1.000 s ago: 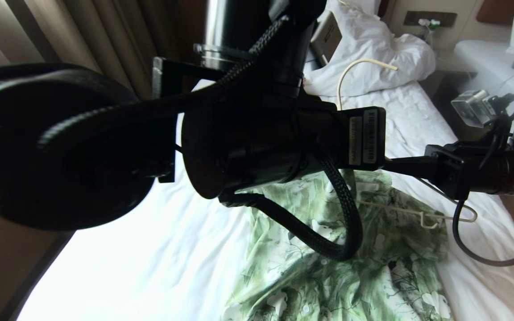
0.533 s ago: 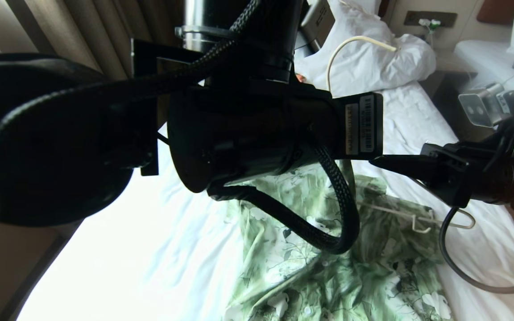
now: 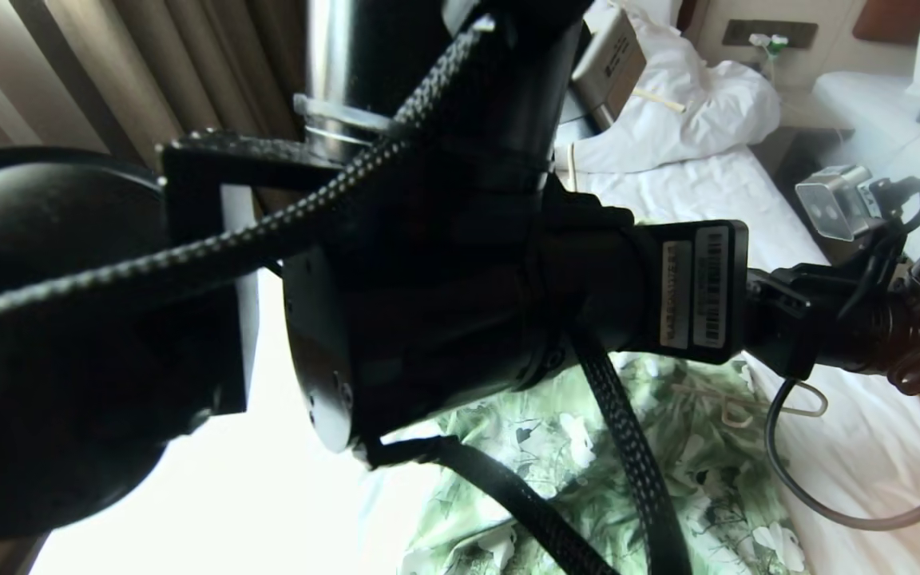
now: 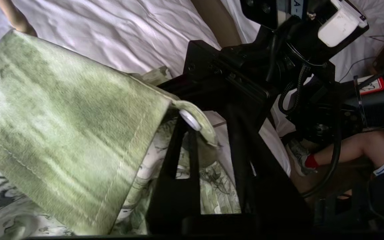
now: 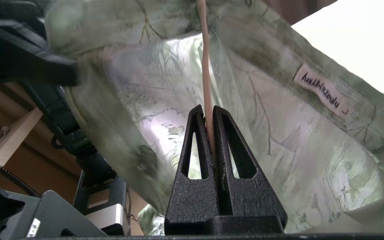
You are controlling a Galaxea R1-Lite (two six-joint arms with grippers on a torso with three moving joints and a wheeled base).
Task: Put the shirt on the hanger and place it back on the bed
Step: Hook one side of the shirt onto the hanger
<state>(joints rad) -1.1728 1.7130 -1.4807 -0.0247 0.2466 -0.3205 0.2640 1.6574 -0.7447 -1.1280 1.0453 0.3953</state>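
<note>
The right end effector (image 5: 208, 113) is clamped on the thin cream wire hanger (image 5: 206, 66) inside the limp floral shirt (image 3: 668, 447), which lies on the bed (image 3: 867, 455) at five o'clock in the head view. The left end effector (image 4: 208, 123) pinches the buttoned front edge, its jaws nearly closed. The cloth is light and floppy, so the stiff, slippery wire is best gripped near its neck.

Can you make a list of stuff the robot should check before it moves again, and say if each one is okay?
1. Right gripper shut on the hanger: ok, the cream wire is pinched between its fingers.
2. Hanger inside the shirt: ok, the wire runs up with green fabric and the neck label around it.
3. Left gripper holding the shirt edge: cannot tell; a buttoned flap drapes over one finger.
4. Shirt fully seated on both hanger shoulders: cannot tell; the left arm blocks most of the head view.
5. Shirt over the bed: ok, its lower part lies on the white sheet.
6. Person's leg near the robot: not ok, keep moves away from it.
</note>
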